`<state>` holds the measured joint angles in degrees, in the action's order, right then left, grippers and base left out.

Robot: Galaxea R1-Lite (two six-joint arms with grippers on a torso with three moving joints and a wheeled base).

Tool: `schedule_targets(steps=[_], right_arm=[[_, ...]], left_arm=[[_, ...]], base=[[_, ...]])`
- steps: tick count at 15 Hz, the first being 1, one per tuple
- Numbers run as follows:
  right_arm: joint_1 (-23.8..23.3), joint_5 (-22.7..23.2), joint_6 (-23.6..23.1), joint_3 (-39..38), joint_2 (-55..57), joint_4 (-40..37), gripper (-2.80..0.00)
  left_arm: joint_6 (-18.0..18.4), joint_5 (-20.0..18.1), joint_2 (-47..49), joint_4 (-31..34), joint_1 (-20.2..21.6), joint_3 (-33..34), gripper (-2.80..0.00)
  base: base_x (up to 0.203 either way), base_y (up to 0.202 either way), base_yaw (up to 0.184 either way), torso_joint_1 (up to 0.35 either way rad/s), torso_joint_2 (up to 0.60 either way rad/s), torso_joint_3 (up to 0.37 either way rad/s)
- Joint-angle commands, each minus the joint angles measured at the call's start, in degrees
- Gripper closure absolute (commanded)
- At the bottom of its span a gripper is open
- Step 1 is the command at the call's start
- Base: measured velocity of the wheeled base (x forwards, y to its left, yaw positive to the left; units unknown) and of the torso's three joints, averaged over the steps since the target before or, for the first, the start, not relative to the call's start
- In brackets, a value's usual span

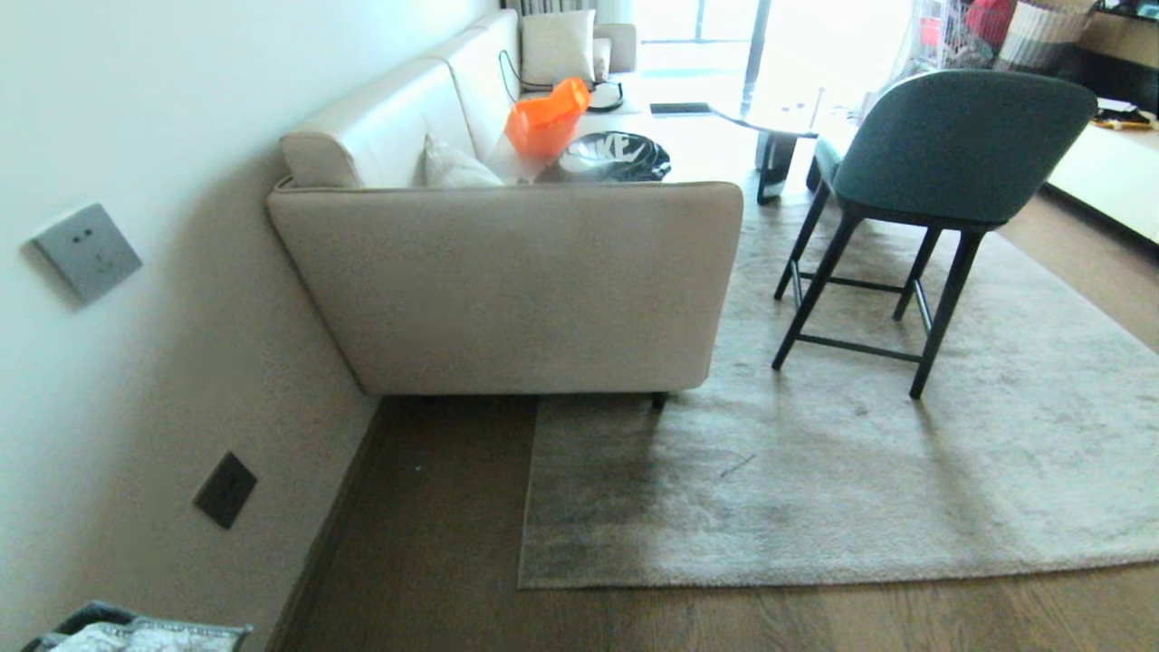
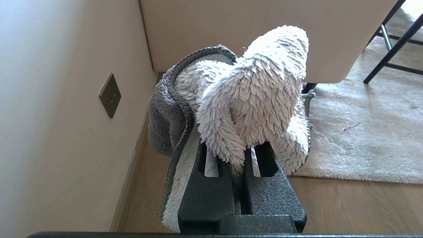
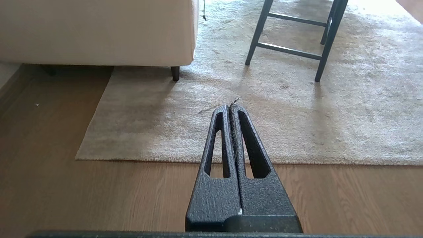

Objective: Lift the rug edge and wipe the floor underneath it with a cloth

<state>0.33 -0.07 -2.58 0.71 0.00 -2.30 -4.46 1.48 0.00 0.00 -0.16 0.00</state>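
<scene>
One large light-grey rug lies flat on the brown plank floor (image 1: pixel 426 543); the rug edge (image 1: pixel 815 580) and its near-left corner rest on the boards, just in front of a beige sofa (image 1: pixel 507 290) set against the left wall. Further right, a teal chair (image 1: pixel 942 154) stands on the rug. Left hand (image 2: pixel 241 155): pressed together, pinching the cloth (image 2: pixel 251 96), held above the floor. Right hand (image 3: pixel 229 107): pressed together, pinching a thin thread, raised before the rug edge

Sofa (image 1: pixel 507 290) and chair (image 1: pixel 942 181) flank open rug edge (image 1: pixel 815 578).
</scene>
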Motion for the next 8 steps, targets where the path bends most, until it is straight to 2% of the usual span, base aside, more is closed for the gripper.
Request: schedule_targets(steps=[1, 8], right_arm=[[0.0, 0.1, -0.3, 0.0, 0.0, 0.0, 0.0], [0.0, 0.1, -0.1, 0.0, 0.1, 0.0, 0.0]], left_arm=[[-0.1, 0.0, 0.0, 0.0, 0.0, 0.0, 0.0], [0.0, 0.0, 0.0, 0.0, 0.0, 0.0, 0.0]], base=[[0.0, 0.0, 0.0, -0.025, -0.27, -0.317], [0.0, 0.0, 0.0, -0.001, -0.41, -0.402]])
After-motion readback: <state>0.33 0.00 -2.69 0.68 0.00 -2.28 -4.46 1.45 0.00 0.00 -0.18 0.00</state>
